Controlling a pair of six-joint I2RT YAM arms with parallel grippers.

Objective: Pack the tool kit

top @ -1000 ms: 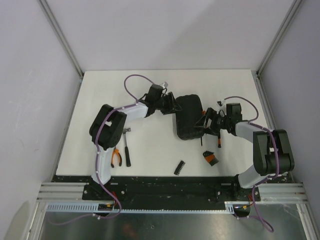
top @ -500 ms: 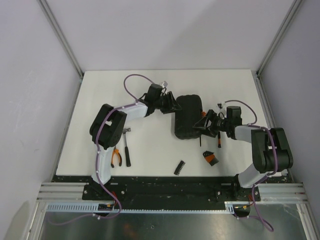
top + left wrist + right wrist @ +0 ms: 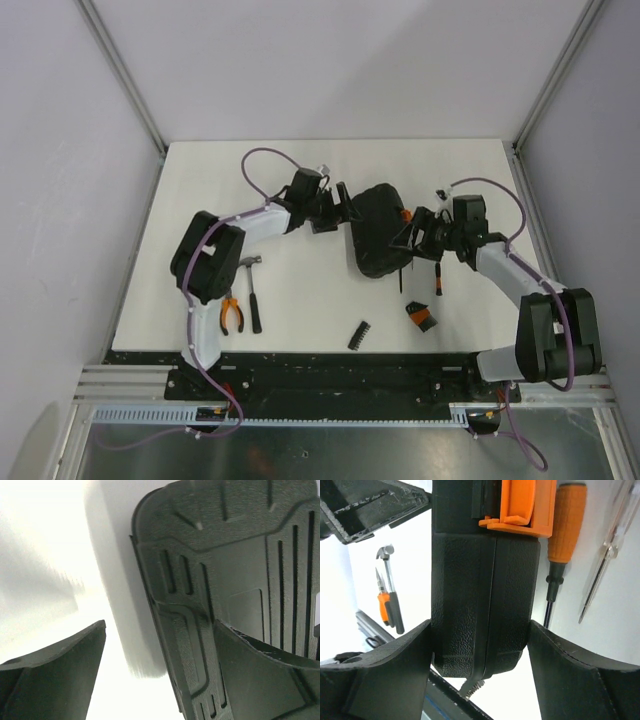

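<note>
The black tool kit case (image 3: 376, 232) is closed and stands tilted up on its edge mid-table, with its orange latch (image 3: 404, 213) toward the right arm. My right gripper (image 3: 413, 238) is shut on the case's latch-side edge. In the right wrist view both fingers (image 3: 395, 675) press the textured shell (image 3: 482, 595) just below the latch (image 3: 520, 507). My left gripper (image 3: 340, 210) is open at the case's left side. In the left wrist view the ribbed shell (image 3: 225, 580) lies against the right finger (image 3: 260, 680), and the left finger stands apart from it.
A hammer (image 3: 252, 290) and orange pliers (image 3: 232, 314) lie at the front left. A black bit strip (image 3: 360, 334) and a black-orange piece (image 3: 421, 316) lie at the front. An orange-handled screwdriver (image 3: 565, 520) and a clear-handled tester (image 3: 605, 555) lie under the right arm.
The case has been raised a little. My right gripper rose with it, and my left gripper stayed against its left side.
</note>
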